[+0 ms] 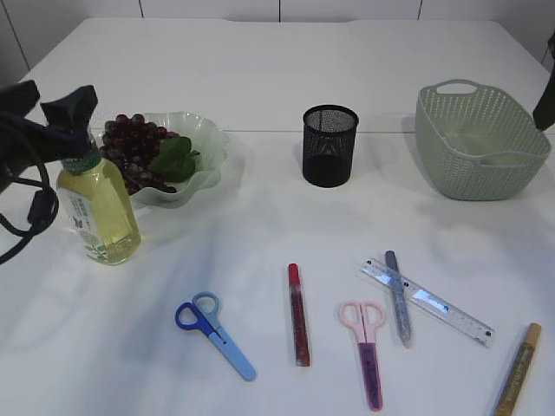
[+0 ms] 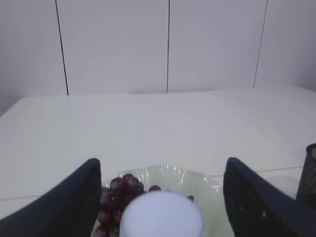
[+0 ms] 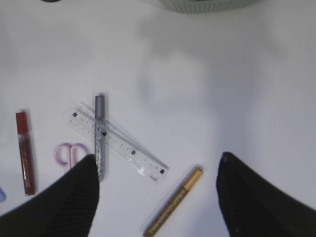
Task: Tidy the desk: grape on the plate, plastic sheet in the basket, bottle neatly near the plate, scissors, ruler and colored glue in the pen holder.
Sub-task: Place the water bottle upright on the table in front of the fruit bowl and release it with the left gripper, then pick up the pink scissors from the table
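Observation:
The bottle (image 1: 97, 208) of yellow liquid stands left of the plate (image 1: 211, 143), which holds the grapes (image 1: 130, 147). My left gripper (image 1: 48, 100) is open, its jaws on either side of the bottle's white cap (image 2: 163, 215) without closing on it. My right gripper (image 3: 158, 197) is open and empty above the gold glue (image 3: 173, 207). The ruler (image 1: 425, 301) lies across the silver glue (image 1: 397, 297). Red glue (image 1: 298, 314), blue scissors (image 1: 217, 334) and pink scissors (image 1: 368, 347) lie on the table. The black pen holder (image 1: 329, 146) stands at centre. Something pale lies in the basket (image 1: 481, 104).
The plate (image 2: 217, 197) and grapes (image 2: 116, 197) lie just beyond the left jaws, the pen holder (image 2: 308, 170) to their right. Under the right wrist are the ruler (image 3: 118, 143), silver glue (image 3: 100, 138), red glue (image 3: 25, 153) and the basket's rim (image 3: 207, 5).

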